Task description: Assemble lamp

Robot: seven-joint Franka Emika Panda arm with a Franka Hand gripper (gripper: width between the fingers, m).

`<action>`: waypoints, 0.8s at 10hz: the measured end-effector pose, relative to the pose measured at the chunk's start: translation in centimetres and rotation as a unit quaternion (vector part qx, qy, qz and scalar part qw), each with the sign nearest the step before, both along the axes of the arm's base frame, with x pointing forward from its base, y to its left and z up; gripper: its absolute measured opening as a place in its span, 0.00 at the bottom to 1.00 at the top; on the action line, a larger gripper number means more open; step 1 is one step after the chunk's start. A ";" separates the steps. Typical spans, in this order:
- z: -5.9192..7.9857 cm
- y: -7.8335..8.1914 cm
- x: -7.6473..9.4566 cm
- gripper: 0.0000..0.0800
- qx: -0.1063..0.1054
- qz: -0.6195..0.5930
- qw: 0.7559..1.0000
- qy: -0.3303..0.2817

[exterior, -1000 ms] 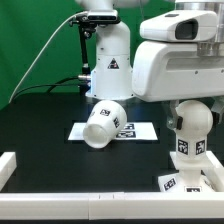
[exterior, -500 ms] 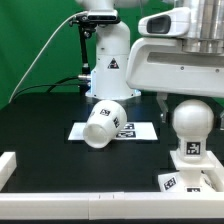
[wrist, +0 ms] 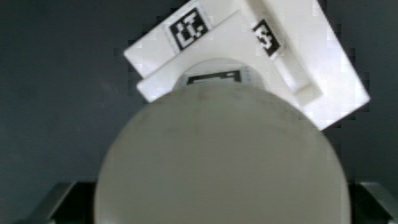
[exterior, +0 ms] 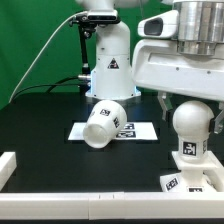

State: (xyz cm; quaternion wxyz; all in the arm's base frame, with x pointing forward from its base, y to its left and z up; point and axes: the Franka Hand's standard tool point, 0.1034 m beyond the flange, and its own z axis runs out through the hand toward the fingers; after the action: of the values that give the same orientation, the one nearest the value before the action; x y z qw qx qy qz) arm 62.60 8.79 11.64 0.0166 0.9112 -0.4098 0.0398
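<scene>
The rounded white bulb [exterior: 190,122] stands upright, neck down, on the flat square base [exterior: 192,181] at the exterior view's right. My gripper [exterior: 188,103] hangs straight above it, its fingers on either side of the bulb's top and against it. The jaws are closed on the bulb. In the wrist view the bulb [wrist: 214,150] fills most of the picture, with the tagged base [wrist: 302,60] beyond it. The tapered shade [exterior: 103,123] lies on its side in the middle of the table.
The shade lies partly on the marker board [exterior: 145,131]. The tall white robot pedestal [exterior: 108,60] stands behind it. A white rail [exterior: 10,165] runs along the table's front and left edge.
My gripper has turned at about the same height. The bulb stays standing on the base. The shade has not moved.
</scene>
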 end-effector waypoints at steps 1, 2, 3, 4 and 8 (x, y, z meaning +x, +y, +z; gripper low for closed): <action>-0.1 0.0 -0.2 0.72 0.019 -0.090 0.996 -0.001; -0.2 0.2 -0.3 0.72 0.034 -0.162 0.986 -0.001; -0.3 0.6 -0.3 0.72 0.054 -0.258 0.964 -0.005; -0.2 0.5 -0.2 0.72 0.072 -0.314 0.947 -0.008; -0.3 0.7 -0.5 0.83 0.068 -0.235 0.970 0.003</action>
State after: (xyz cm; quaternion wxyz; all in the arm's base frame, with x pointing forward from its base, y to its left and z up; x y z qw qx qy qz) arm 62.06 9.51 11.37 -0.0359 0.7885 -0.6140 0.0044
